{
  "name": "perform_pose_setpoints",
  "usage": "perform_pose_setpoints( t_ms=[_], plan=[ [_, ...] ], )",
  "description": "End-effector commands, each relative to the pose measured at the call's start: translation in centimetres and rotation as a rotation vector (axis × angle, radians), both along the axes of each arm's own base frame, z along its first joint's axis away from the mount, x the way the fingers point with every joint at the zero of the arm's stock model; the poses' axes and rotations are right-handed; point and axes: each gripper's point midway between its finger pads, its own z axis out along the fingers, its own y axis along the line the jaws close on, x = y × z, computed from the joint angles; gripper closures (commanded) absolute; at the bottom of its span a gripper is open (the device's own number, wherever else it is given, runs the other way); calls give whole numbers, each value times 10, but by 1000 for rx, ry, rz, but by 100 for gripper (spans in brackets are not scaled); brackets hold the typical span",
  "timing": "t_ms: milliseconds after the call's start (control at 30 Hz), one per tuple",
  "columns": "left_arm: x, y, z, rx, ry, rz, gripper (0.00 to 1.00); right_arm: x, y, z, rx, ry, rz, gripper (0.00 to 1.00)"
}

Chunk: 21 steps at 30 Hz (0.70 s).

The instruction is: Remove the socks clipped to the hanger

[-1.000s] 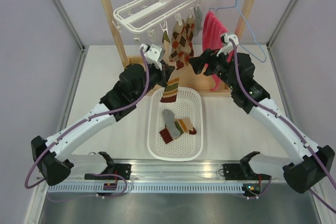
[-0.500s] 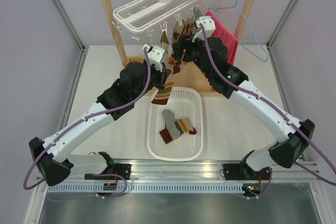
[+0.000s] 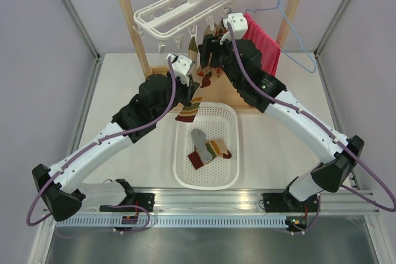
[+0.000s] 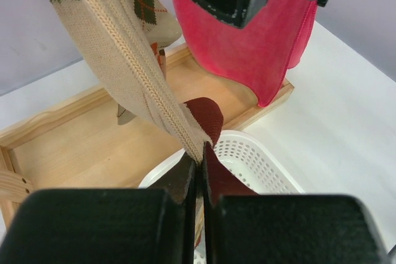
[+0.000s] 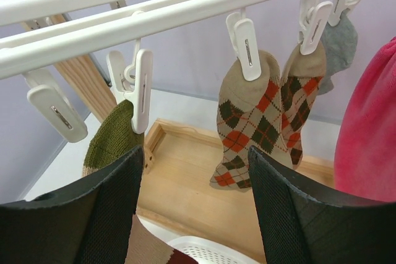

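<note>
Left wrist view: the left pincer pinches the striped sock tight, above the basket. The right wrist view shows its green top clipped to the hanger — the right pincer is wide open below.

Pink towel, blue hanger, white basket

Both arms white-and-black, purple cables; claw fingers seemingly textured black.

No readable text, no labels (any view)
</note>
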Motion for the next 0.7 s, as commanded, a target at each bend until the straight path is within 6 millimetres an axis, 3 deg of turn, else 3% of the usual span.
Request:
perform_pose_setpoints(
  t_ms=[0, 433, 667],
  plan=[
    [0, 6, 7, 1, -25, -4, 98, -7, -9, 33, 24, -66, -13, 27],
    [3, 10, 7, -20, -10, -3, 98, -19, 0, 59, 68, -106, 37, 27],
    [4, 12, 9, -25, -15, 0, 98, -10, 20, 54, 57, -87, 82, 26]
  ],
)
